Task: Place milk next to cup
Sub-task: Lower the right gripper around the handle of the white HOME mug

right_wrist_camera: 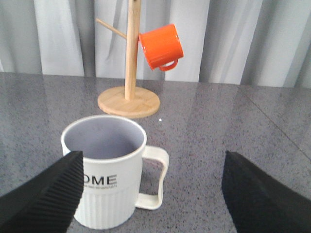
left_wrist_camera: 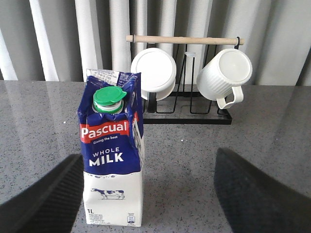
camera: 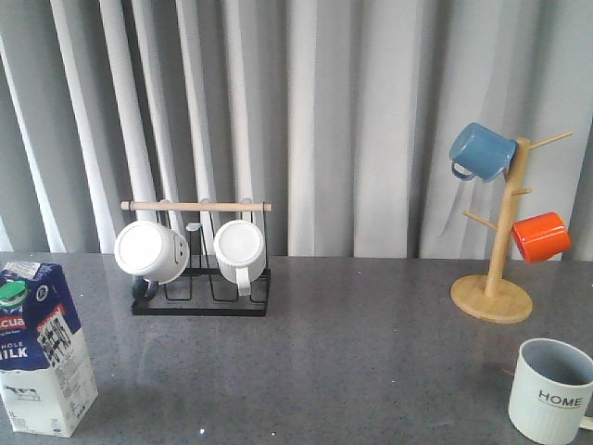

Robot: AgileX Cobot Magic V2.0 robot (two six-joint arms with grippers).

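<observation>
Your front view shows the milk (camera: 39,350) at the surface's (camera: 352,362) near left corner and the cup (camera: 548,389) at the near right, well apart, but neither pincer. Only your wrist views show those: the left pincer (left_wrist_camera: 146,194) gapes wide, the carton upright beyond its fingers, untouched; the right pincer (right_wrist_camera: 155,194) gapes wide short of the cup.

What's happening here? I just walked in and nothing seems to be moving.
Nothing is held yet. The milk stands upright at the table's near left, with the open left gripper facing it. The cup stands far off at the near right, in front of the open right gripper. The milk has not been brought next to the cup.
</observation>
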